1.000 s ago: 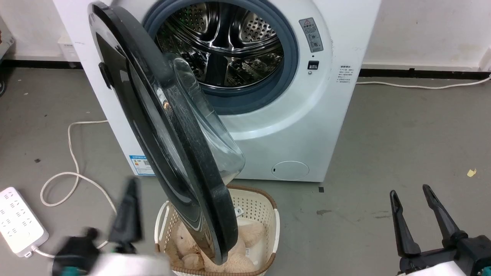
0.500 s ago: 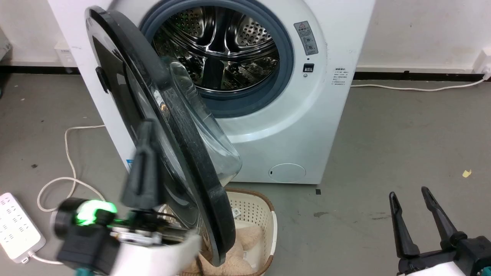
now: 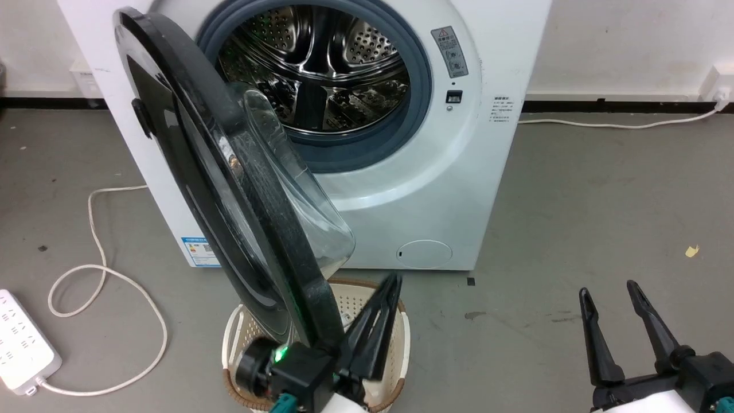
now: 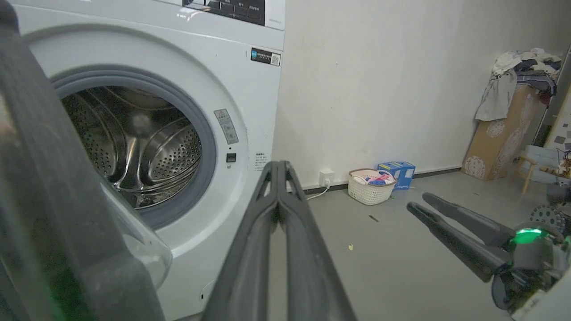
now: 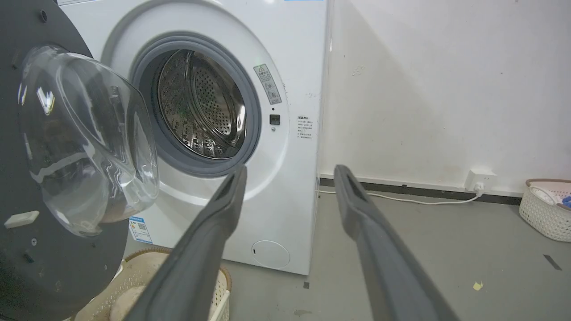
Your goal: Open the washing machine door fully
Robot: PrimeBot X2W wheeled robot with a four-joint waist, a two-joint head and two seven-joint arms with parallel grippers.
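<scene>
past the left gripper (image 4: 277,166) sits a blue box (image 4: 398,170).

You have one washer (image 3: 401,189) and one door (image 3: 189,132). You've two grippers: left gripper (image 3: 391,287), right gripper (image 3: 609,289). Count two baskets: a near basket (image 3: 401,338) below the door, a far basket (image 4: 369,192) across the room. There's one power strip (image 3: 23,338), one socket (image 5: 479,177), one blue box (image 4: 399,169), and two cords: a looped cord (image 3: 92,229), a straight cord (image 3: 602,125).
</scene>
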